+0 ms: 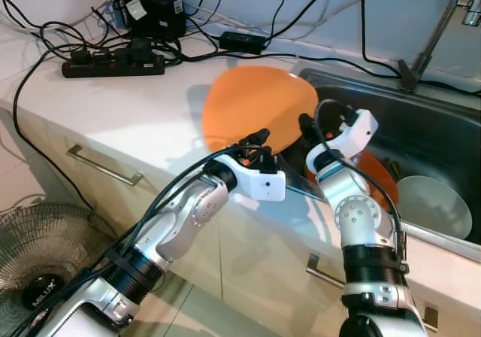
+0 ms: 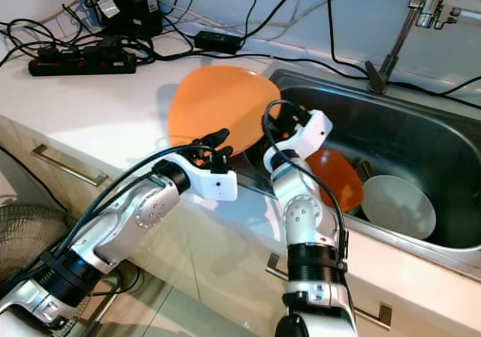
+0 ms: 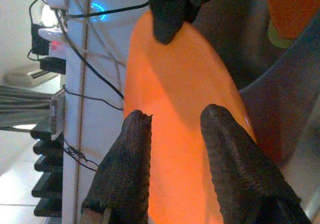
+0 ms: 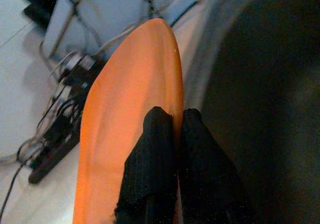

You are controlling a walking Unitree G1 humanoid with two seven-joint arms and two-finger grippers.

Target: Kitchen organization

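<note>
Large orange plate (image 1: 257, 105) sits tilted at the left rim of the steel sink (image 1: 443, 138), part over the white countertop (image 1: 113, 111), part over the basin. Right gripper (image 1: 307, 123) is at the plate's sink-side edge; right wrist view shows its two black fingers (image 4: 159, 160) pressed together on the plate rim, pinching it. Left gripper (image 1: 254, 138) is at the plate's near edge above the counter front; left wrist view shows its fingers (image 3: 131, 164) spread apart with the orange surface between and beyond them, contact can't be told. Same view has the right gripper's fingertip on the far edge of the plate.

Inside the sink: a second orange dish (image 2: 334, 175) leaning just beside the right arm, a white bowl (image 1: 434, 205) next to it, something dark between them, too small to tell. Faucet (image 2: 425, 6) stands at the back of the sink.

Back of the counter: black power strip (image 1: 113, 65) with red switches, black adapters (image 1: 154, 10) carrying white labels, text unreadable, and many black cables (image 1: 338, 59) trailing across to the sink. Drawer handle (image 1: 104, 165) on the cabinet front below. Floor fan (image 1: 41, 265) at lower left, hub badge reads roughly "MLUX", partly cut off
</note>
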